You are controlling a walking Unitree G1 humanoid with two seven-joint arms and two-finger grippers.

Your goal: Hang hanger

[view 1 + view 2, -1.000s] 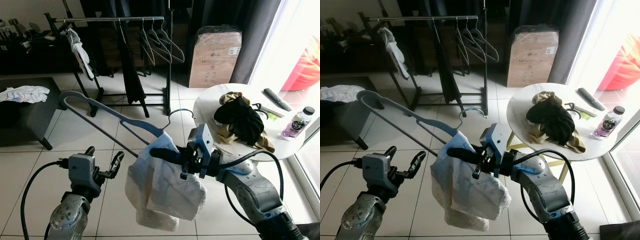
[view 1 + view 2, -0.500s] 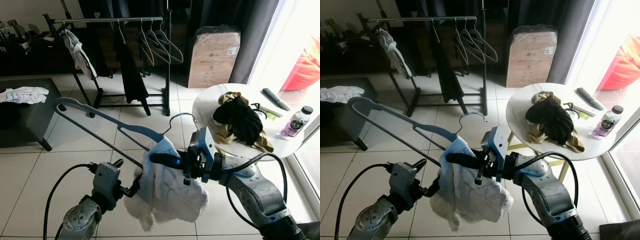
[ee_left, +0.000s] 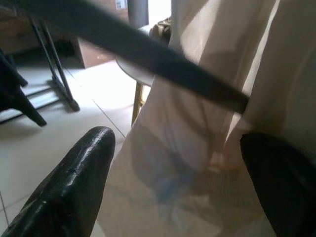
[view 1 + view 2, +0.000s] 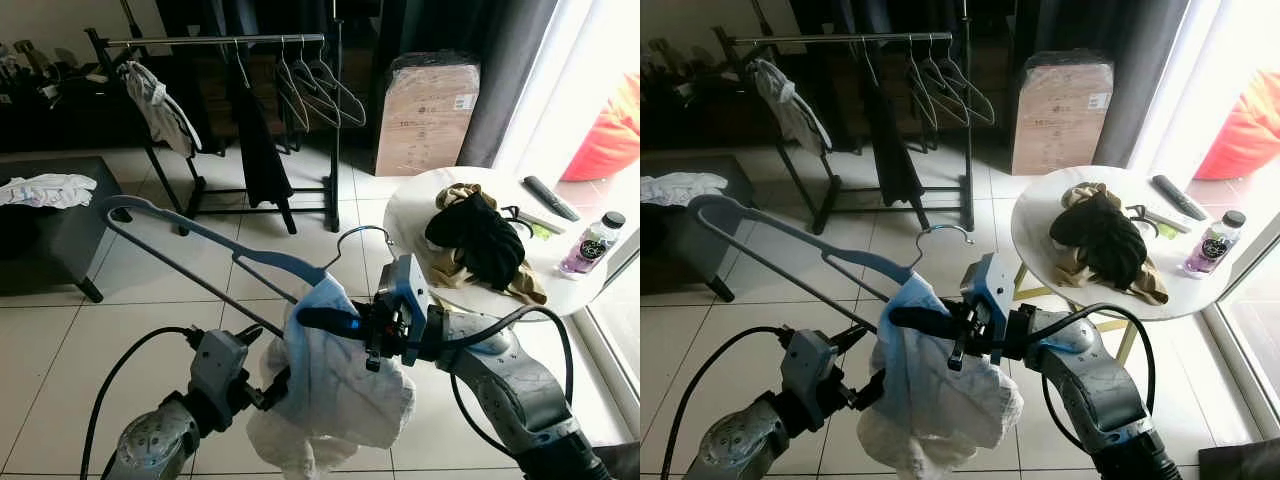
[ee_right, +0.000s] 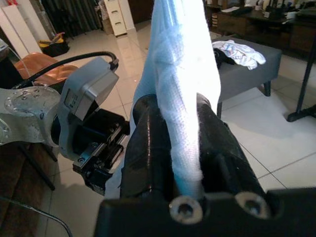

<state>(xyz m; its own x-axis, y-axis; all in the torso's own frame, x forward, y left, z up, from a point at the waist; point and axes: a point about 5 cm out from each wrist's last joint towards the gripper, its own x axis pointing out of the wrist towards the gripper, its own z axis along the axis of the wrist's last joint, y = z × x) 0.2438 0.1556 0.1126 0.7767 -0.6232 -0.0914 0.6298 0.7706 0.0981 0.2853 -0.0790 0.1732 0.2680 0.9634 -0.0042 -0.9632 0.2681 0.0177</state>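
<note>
A blue hanger [image 4: 200,240] with a pale cloth [image 4: 340,395] draped over one end is held out in front of me, its metal hook [image 4: 362,234] pointing up. My right gripper [image 4: 310,318] is shut on the hanger's cloth-wrapped end; in the right wrist view its fingers [image 5: 148,143] pinch the cloth [image 5: 182,74]. My left gripper [image 4: 266,360] is open at the cloth's left side. The left wrist view shows its fingers [image 3: 74,187] wide apart with cloth [image 3: 197,148] between them. The clothes rack [image 4: 220,40] stands at the back.
Several empty hangers [image 4: 320,85] and dark garments hang on the rack. A round white table [image 4: 415,200] with a heap of clothes, a remote and a bottle [image 4: 592,245] stands to the right. A cardboard box [image 4: 430,110] is behind it, a grey bench [image 4: 50,235] to the left.
My left gripper has moved right, from apart from the cloth to its left edge, and the cloth's lower part has bunched. The right gripper keeps its hold.
</note>
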